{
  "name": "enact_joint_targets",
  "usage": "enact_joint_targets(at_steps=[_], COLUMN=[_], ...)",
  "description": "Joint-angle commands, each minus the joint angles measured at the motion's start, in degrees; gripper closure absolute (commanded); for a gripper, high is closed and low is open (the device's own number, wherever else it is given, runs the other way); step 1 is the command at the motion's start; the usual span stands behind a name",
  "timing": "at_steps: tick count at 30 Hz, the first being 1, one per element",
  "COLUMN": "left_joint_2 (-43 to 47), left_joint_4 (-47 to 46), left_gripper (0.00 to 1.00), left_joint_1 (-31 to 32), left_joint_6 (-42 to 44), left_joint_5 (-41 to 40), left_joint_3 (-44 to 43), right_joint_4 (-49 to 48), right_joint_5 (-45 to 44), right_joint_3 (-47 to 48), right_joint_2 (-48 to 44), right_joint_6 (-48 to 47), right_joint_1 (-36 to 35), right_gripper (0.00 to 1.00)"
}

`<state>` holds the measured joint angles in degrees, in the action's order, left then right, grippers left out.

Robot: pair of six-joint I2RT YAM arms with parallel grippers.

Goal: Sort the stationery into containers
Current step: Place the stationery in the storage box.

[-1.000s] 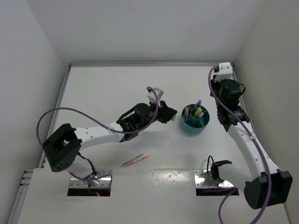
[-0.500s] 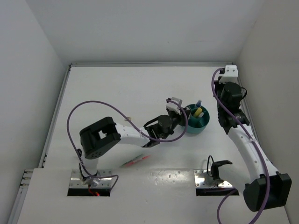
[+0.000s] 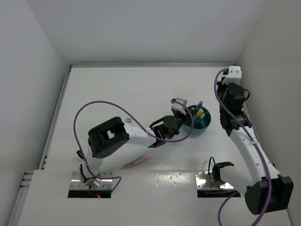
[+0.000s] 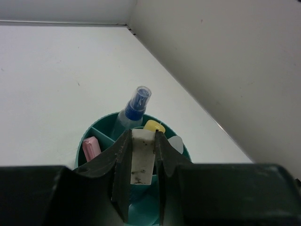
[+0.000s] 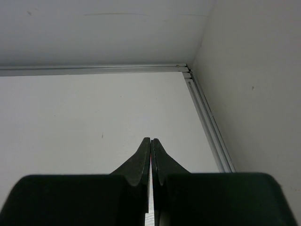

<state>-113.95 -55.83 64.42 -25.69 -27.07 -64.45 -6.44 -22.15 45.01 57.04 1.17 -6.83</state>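
Note:
My left gripper (image 3: 182,112) (image 4: 142,134) is shut on a small beige block (image 4: 142,157) and holds it upright over the near rim of the round teal cup (image 3: 203,126) (image 4: 83,141). The cup holds a clear blue-capped tube (image 4: 134,106), a yellow marker (image 4: 154,126) (image 3: 200,113), a pink marker (image 4: 91,148) and a pale blue one (image 4: 175,142). A second beige block (image 3: 128,121) lies on the table behind the left arm. Thin pens (image 3: 139,161) lie near the front. My right gripper (image 3: 230,81) (image 5: 151,140) is shut, with nothing seen in it, near the far right corner.
White walls close the table at the back and both sides. A metal rail (image 5: 207,117) runs along the right edge, close to the right gripper. The left arm (image 3: 141,136) stretches across the middle of the table, its purple cable looping above it.
The left arm has swung right and brought its gripper with the block from left of the cup to over the cup's near rim. The right arm has shifted slightly right.

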Motion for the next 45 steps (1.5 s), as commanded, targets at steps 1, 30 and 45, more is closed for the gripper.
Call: enact_joint_targets(at_steps=[1, 30, 45], left_joint_2=[-1.19, -3.82, -3.13], left_joint_4=[-3.93, -2.26, 0.55], left_gripper=[1.00, 0.84, 0.53], left_joint_1=[0.35, 2.99, 2.99], left_joint_6=[-1.11, -6.12, -6.12], left_joint_5=[-0.09, -2.90, -4.04], left_joint_3=[-1.47, 1.25, 0.72], right_joint_4=[-3.32, -3.32, -3.32], right_joint_5=[-0.79, -0.26, -0.26], right_joint_3=[-0.28, -0.28, -0.80], right_joint_2=[-1.05, -1.58, -1.58], right_joint_6=[0.85, 1.38, 1.38], right_joint_1=[0.33, 0.33, 0.33], right_gripper=[1.00, 1.00, 1.00])
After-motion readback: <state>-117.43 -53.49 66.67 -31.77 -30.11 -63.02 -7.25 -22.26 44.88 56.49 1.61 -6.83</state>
